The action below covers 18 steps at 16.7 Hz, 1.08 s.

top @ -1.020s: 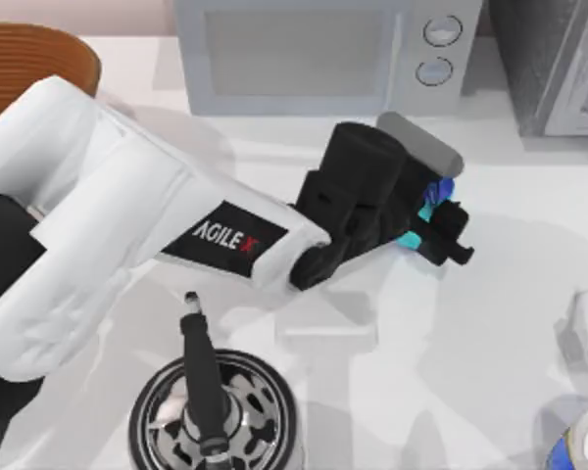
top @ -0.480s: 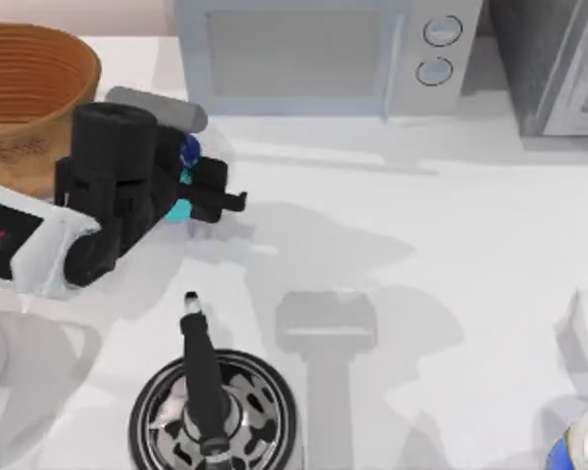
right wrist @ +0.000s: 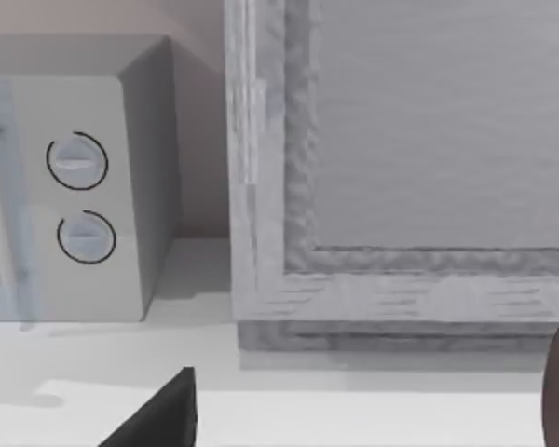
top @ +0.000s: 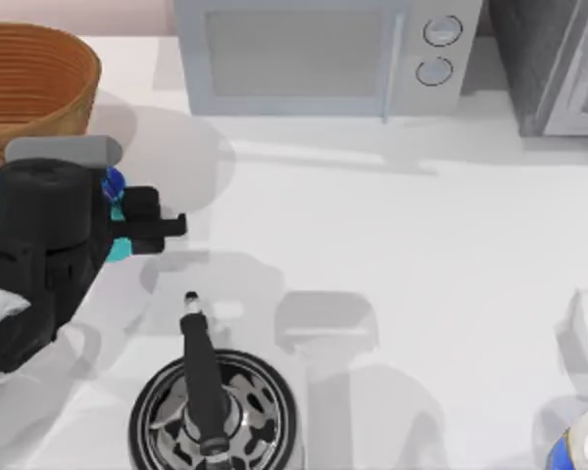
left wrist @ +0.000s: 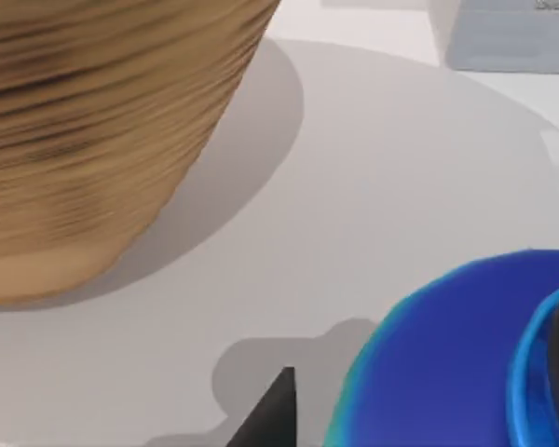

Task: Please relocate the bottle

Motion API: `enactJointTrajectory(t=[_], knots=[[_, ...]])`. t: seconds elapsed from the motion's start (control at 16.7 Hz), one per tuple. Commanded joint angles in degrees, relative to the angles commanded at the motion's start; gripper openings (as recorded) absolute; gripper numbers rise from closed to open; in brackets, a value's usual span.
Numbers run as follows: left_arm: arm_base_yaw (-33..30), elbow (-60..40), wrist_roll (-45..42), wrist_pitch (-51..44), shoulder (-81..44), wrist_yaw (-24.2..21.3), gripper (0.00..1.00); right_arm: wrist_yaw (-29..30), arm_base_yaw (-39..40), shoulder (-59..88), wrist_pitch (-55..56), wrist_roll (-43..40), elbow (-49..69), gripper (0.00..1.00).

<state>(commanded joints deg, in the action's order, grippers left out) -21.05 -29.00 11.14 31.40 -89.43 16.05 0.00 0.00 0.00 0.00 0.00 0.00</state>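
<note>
The left gripper (top: pixel 147 223) is near the left edge of the tabletop, just in front of the basket (top: pixel 34 83), which stands in the far left corner. Its fingers are pinched on the bottle (top: pixel 113 211), with the turquoise body and blue shoulder visible between the black fingers. Judging by the shadow on the tabletop (top: pixel 372 255), the bottle is carried clear of the surface. In the left wrist view the bottle's blue shoulder (left wrist: pixel 447 363) lies close to the camera, with the basket wall (left wrist: pixel 102 140) beyond it and bare tabletop between them.

The right arm is parked at the right side; whether its fingers are spread or pressed together cannot be told. Its wrist view faces the microwave (right wrist: pixel 74 186) and a grey cabinet (right wrist: pixel 401 158) at the far edge.

Hazards from this position:
- The basket is near. A swing toward the far left corner could strike its wall.
- A dark round stand with an upright handle (top: pixel 211 406) sits at the near edge. A low pass toward it risks collision.
- The bottle is squat, and the hold appears to be near its upper part. It may slip or tilt if released high.
</note>
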Motion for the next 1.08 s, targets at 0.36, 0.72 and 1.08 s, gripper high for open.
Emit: enactJointTrajectory(t=[0.36,0.72,1.08], knots=[[0.25,-1.2,-0.26,2.08,-2.59,-0.48,0.0,0.0,0.0,0.0,0.0,0.0,0.0,1.0],[1.55,-4.55,-0.8,10.28,-16.32,-1.6,0.0,0.0,0.0,0.0,0.0,0.0,0.0,1.0],[2.19,-6.23,-1.21,13.54,-19.48,-2.2,0.0,0.0,0.0,0.0,0.0,0.0,0.0,1.0]])
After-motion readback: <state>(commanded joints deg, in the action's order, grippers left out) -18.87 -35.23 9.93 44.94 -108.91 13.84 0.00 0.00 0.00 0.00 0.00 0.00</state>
